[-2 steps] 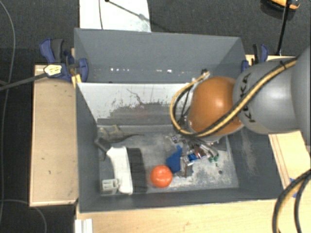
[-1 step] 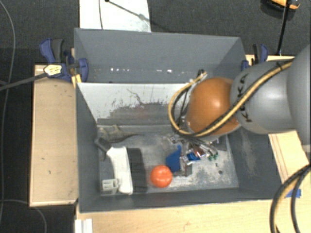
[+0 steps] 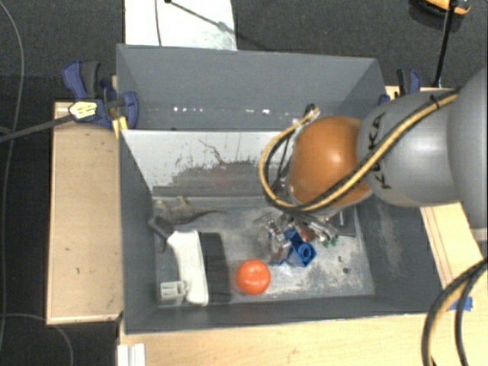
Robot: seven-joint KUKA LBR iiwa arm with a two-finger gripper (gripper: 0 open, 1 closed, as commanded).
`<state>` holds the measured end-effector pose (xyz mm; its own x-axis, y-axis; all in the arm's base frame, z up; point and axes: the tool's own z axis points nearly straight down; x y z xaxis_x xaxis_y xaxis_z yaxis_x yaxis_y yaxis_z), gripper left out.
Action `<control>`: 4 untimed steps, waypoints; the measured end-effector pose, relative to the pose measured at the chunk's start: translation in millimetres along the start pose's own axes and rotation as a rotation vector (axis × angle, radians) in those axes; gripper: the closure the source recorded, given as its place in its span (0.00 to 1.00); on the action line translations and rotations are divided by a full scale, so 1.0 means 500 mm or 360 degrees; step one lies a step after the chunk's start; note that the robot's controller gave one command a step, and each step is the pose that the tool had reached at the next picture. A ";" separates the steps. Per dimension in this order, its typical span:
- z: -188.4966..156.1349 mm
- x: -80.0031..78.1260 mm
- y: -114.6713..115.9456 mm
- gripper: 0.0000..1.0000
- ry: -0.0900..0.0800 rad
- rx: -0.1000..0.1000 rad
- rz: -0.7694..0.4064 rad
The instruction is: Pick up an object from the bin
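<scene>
My gripper (image 3: 284, 244) is low over the bin floor, right of centre, under the orange dome. A small blue thing (image 3: 302, 252) lies right at its fingertips, and whether it sits between the fingers cannot be made out. An orange ball (image 3: 252, 277) rests on the floor just left of and in front of the gripper.
A white brush with black bristles (image 3: 197, 268) lies at the front left of the bin. A grey metal tool (image 3: 169, 218) lies behind it near the left wall. The arm covers the right back part of the bin.
</scene>
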<state>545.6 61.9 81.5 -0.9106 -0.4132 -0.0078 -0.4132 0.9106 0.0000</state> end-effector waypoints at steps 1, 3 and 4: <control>0.000 0.000 0.000 0.00 0.0000 0.0000 0.0005; -0.017 0.005 -0.077 0.00 -0.0003 -0.0003 0.0066; -0.046 0.010 -0.101 1.00 -0.0009 0.0001 -0.0071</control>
<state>561.6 13.7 104.3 -0.8911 -0.4535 -0.0136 -0.4535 0.8912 -0.0012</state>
